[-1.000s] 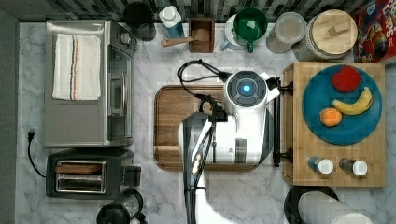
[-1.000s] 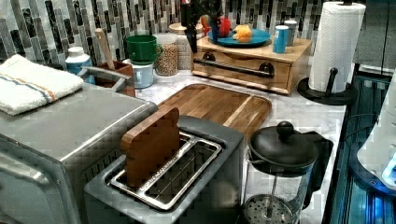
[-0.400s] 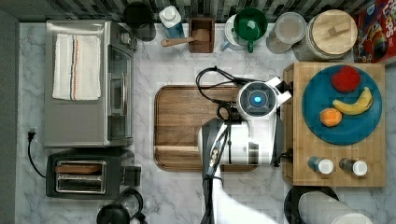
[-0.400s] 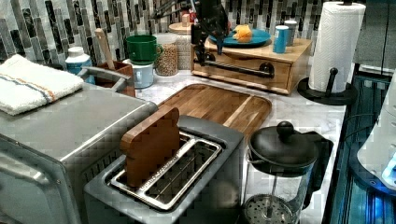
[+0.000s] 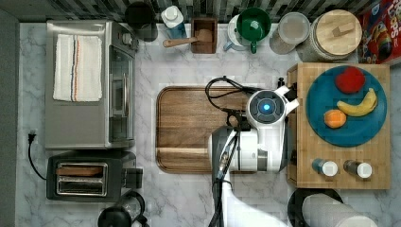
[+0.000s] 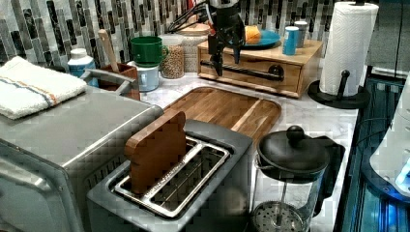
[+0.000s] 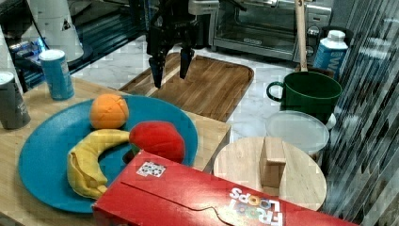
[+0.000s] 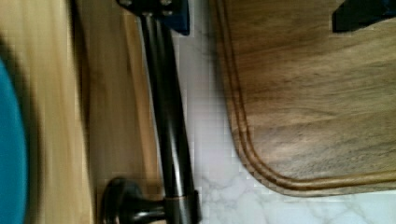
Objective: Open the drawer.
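Drawer [image 6: 251,75]: light bamboo front, long black bar handle [image 8: 170,135].

Arm [image 5: 255,146] partly hides drawer [image 6: 251,72] front, top view.

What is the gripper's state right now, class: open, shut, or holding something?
Gripper: open, holding nothing; its fingers hang spread in front of the drawer, near the handle.
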Tool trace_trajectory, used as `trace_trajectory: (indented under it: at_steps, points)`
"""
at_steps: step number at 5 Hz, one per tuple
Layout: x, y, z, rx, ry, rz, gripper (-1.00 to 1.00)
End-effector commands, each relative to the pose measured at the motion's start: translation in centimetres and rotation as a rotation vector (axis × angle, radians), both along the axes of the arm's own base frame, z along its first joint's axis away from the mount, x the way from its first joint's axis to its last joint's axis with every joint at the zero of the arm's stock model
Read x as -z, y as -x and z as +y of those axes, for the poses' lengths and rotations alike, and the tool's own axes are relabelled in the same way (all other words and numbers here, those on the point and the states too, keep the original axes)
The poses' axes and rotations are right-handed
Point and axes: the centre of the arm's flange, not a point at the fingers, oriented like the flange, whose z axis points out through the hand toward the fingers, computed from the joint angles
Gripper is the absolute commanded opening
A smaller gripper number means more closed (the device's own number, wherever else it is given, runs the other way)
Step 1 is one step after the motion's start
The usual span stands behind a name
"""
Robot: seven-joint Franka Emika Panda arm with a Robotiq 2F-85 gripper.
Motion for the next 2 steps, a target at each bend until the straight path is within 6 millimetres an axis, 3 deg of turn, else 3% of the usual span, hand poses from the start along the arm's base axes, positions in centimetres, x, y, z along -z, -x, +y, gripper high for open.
trace_trajectory:
  at_steps: [1,2]
  points:
    - [-1.47,1.90,-2.00,-0.086,0.108,-0.078,1.00]
    - [-1.50,2.07,-1.95,-0.097,0.109,-0.088,1.00]
